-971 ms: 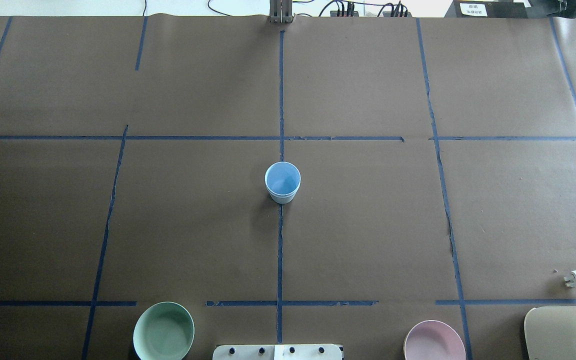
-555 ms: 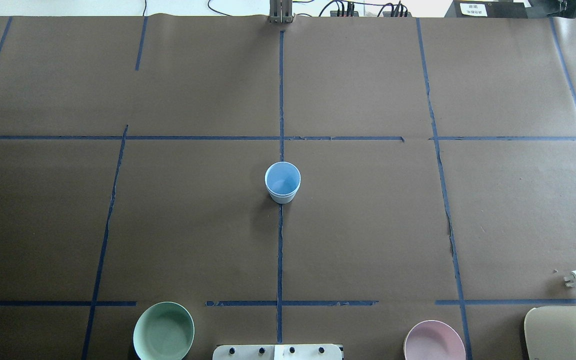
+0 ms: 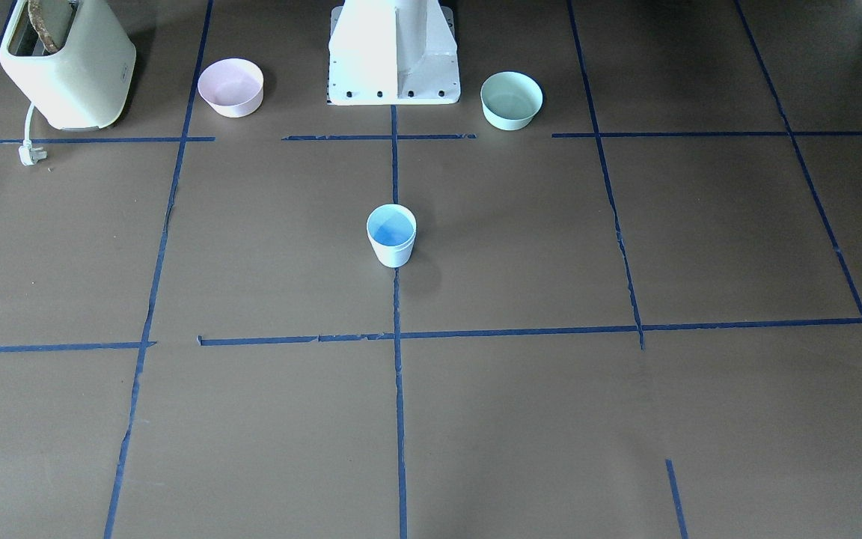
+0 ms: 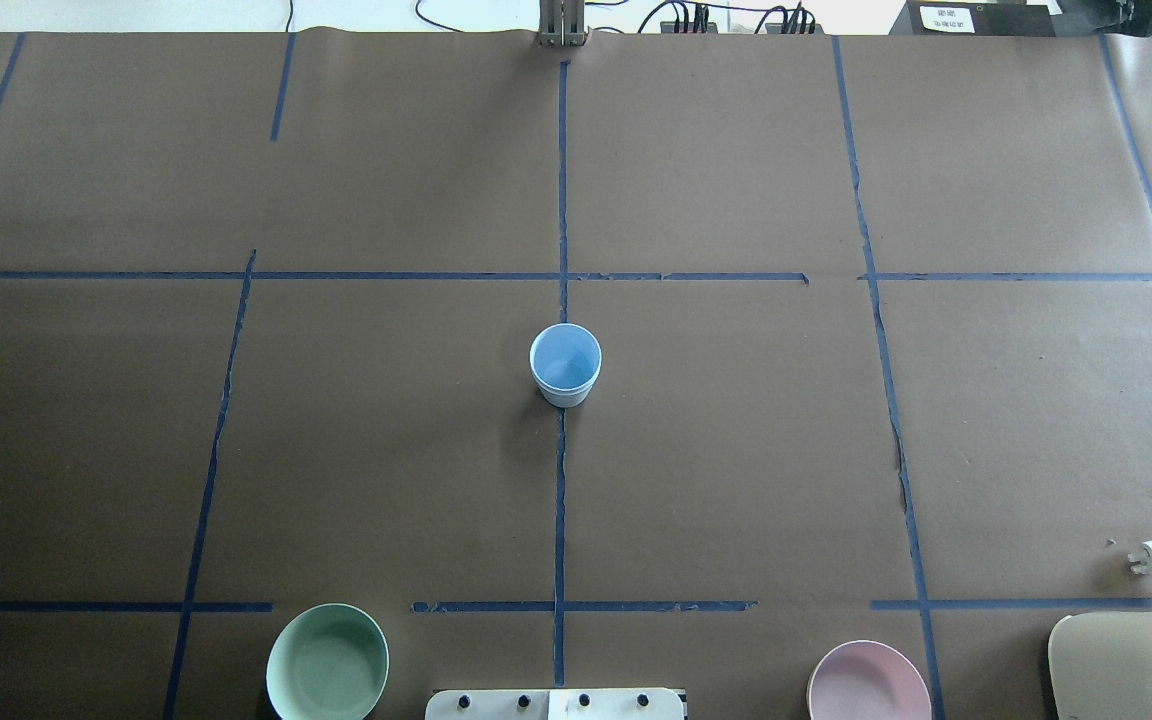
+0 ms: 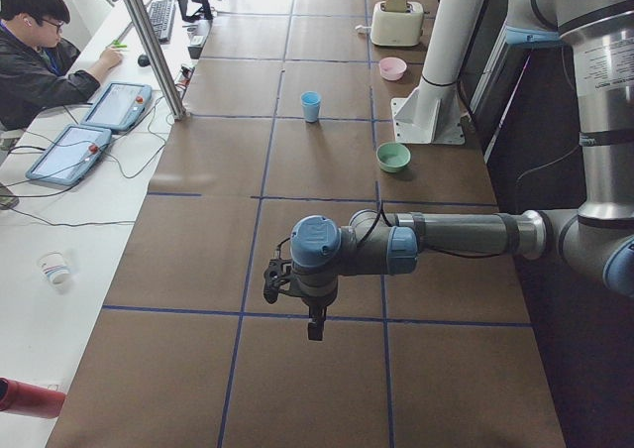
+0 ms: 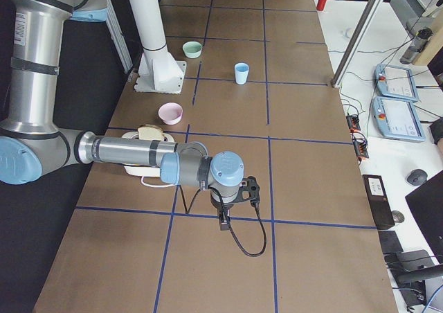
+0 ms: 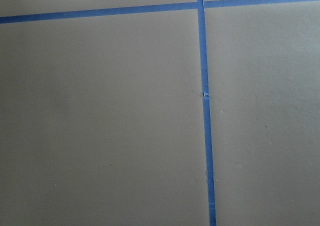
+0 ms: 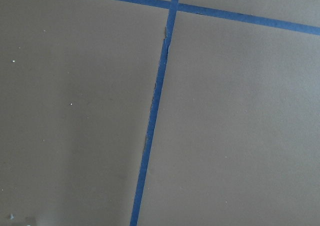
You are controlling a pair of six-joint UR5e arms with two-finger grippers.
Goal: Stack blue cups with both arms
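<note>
One pale-blue cup (image 4: 565, 365) stands upright on the centre tape line in the middle of the table. It also shows in the front-facing view (image 3: 391, 236) and both side views (image 5: 311, 106) (image 6: 241, 73). I see one cup shape only and cannot tell whether a second cup is nested in it. My left gripper (image 5: 314, 326) hangs over the table's left end, far from the cup. My right gripper (image 6: 224, 220) hangs over the right end, also far from it. Both show only in side views, so I cannot tell whether they are open or shut. The wrist views show only brown paper and blue tape.
A mint-green bowl (image 4: 327, 662) and a pink bowl (image 4: 868, 684) sit either side of the white pedestal (image 3: 393, 52). A cream toaster (image 3: 64, 64) with a plug (image 4: 1151, 559) stands at the robot's right. An operator (image 5: 40, 52) sits beyond the far edge.
</note>
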